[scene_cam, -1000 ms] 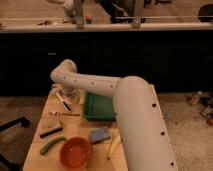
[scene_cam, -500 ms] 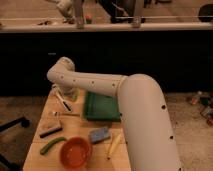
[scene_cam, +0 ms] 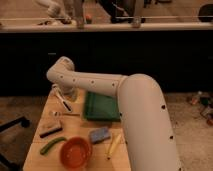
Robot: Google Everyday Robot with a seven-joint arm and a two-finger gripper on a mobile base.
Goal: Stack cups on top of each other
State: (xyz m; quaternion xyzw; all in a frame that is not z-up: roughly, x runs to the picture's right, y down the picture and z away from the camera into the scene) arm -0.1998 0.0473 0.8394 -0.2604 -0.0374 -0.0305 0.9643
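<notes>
White jointed robot arm [scene_cam: 95, 84]: bent elbow over the far-left corner of the pale wooden surface [scene_cam: 75, 126] has crept a touch left and away since a second ago. The fat near link along the right edge has swung slightly right, most of that in the first half second. Pincer [scene_cam: 63, 101] sits low at the far-left corner; any shift there cannot be made out.
</notes>
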